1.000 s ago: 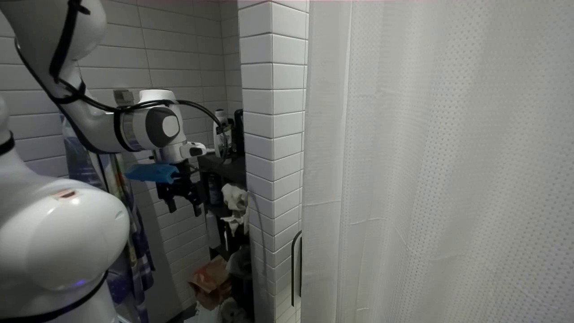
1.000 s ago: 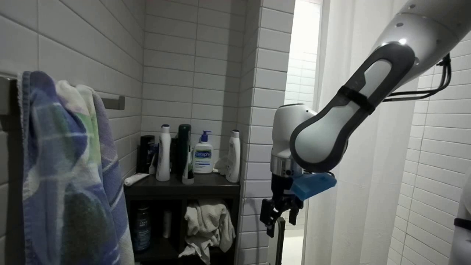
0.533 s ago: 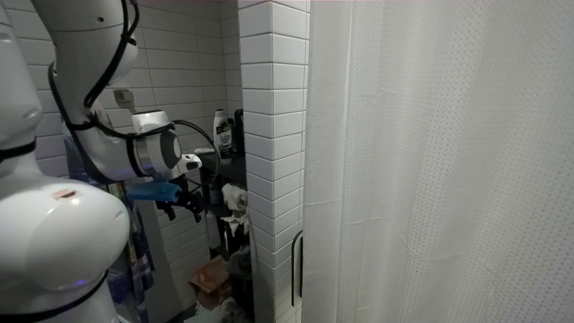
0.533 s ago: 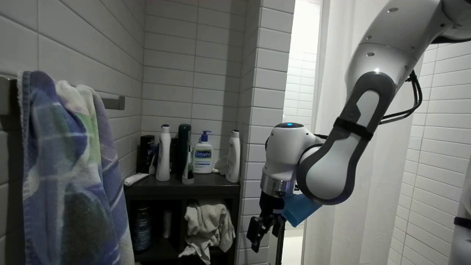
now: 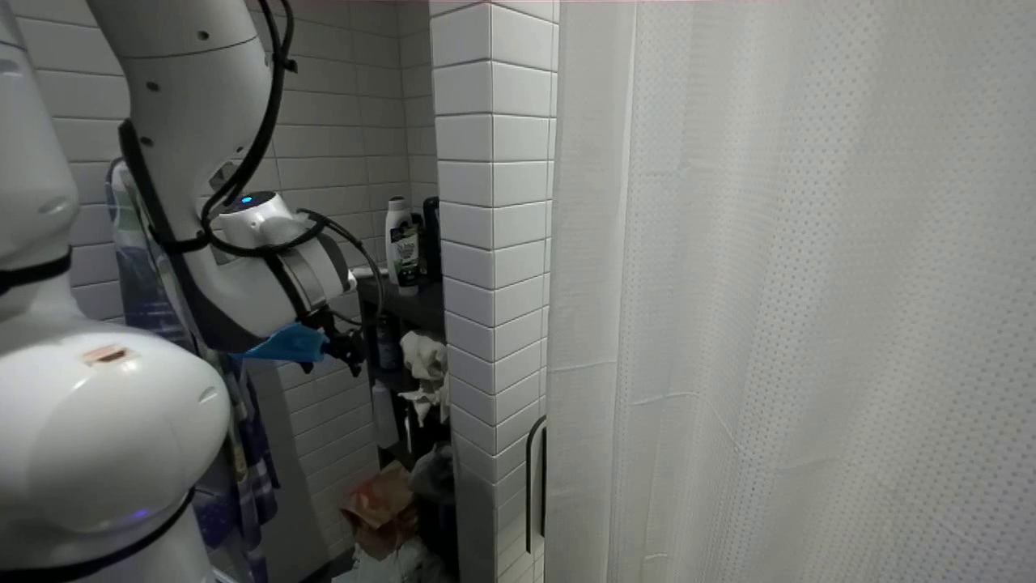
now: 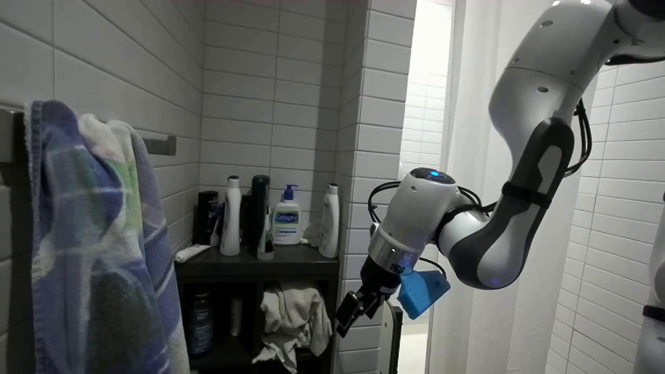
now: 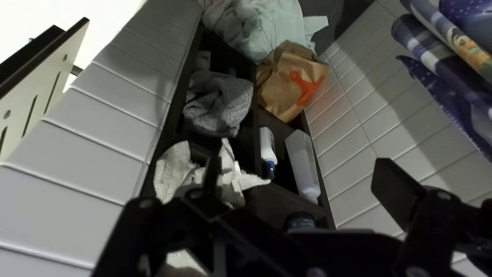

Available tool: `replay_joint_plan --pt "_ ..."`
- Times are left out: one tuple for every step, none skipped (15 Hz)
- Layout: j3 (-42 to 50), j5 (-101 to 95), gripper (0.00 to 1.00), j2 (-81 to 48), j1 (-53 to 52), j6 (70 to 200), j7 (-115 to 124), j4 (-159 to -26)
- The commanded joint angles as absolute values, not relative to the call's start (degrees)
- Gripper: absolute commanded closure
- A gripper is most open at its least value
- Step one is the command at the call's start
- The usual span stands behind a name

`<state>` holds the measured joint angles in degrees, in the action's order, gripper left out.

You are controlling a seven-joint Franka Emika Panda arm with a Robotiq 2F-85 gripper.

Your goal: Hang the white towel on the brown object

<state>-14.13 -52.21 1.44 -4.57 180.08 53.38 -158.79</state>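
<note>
The white towel (image 6: pixel 295 317) hangs crumpled out of an upper cubby of the dark shelf unit. It also shows in an exterior view (image 5: pixel 425 360) and in the wrist view (image 7: pixel 230 181), partly behind a finger. My gripper (image 6: pixel 357 316) is open and empty, tilted toward the shelf, in front of the tiled pillar beside the towel and apart from it. In the wrist view the gripper's fingers (image 7: pixel 305 184) stand wide apart. A grey-brown wall bar (image 6: pixel 161 146) holds a patterned towel (image 6: pixel 104 234). A brown paper bag (image 7: pixel 290 80) lies low by the shelf.
Several bottles stand on the shelf top (image 6: pixel 301 254), including a pump bottle (image 6: pixel 287 218). A tiled pillar (image 6: pixel 379 130) and a handle (image 6: pixel 396 337) are close to the gripper. A grey towel (image 7: pixel 219 104) sits in a lower cubby. A white curtain (image 5: pixel 793 283) hangs alongside.
The gripper has come down and toward the shelf. The wrist has tilted so that the fingers point more at the towel. The towel has not moved.
</note>
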Motion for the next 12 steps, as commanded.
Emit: replay_joint_plan --pt "-13.82 -62.16 0.0 4.22 -2.43 182.25 61.03 -158.89" --pt "-13.9 -57.81 0.0 2.77 -3.53 181.11 57.53 -158.75" --pt "-13.91 -58.41 0.0 2.98 -3.37 181.12 58.17 -158.76" --pt "-13.91 -58.29 0.0 2.93 -3.4 181.08 58.05 -158.77" --pt "-13.94 -58.29 0.0 2.81 -3.43 181.08 58.05 -158.77" --pt "-13.96 -58.29 0.0 2.71 -3.44 181.08 58.05 -158.77" --pt "-13.97 -58.29 0.0 2.67 -3.45 181.08 58.05 -158.77" --pt "-13.97 -58.29 0.0 2.67 -3.45 181.08 58.05 -158.77" --pt "-13.97 -58.29 0.0 2.66 -3.45 181.08 58.05 -158.77" --pt "-13.97 -58.29 0.0 2.65 -3.46 181.08 58.05 -158.77" --pt "-13.97 -58.29 0.0 2.65 -3.46 181.08 58.05 -158.77" --pt "-13.97 -58.29 0.0 2.64 -3.46 181.08 58.05 -158.77"
